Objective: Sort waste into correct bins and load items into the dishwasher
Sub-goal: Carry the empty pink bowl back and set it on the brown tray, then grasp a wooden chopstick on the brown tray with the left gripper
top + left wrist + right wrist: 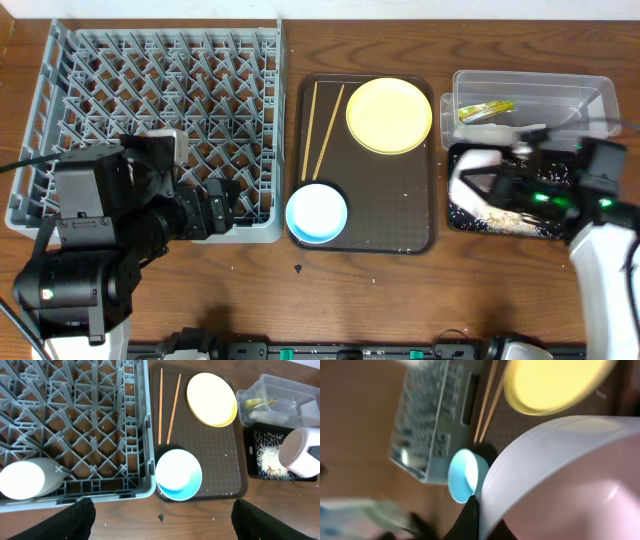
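The right gripper (pixel 505 185) is pinched tight on the rim of the white bowl (pixel 472 165), tipping it on its side over the black tray (pixel 462 222). I judge this hold lets the loose crumbs (pixel 505 215) fall there rather than onto the table. The snack wrapper (pixel 485 110) lies in the clear tub (pixel 590 90) just beside, apart from the food waste. The left gripper (pixel 164 510) hangs with jaws spread wide and empty over the near corner of the dish rack (pixel 150 80), where the white cup (pixel 27 479) sits among the pegs. It is likely poised for the blue bowl (pixel 316 212) close by, which sits on the serving tray (pixel 400 215) with the yellow plate (pixel 389 115) and chopsticks (pixel 322 130).
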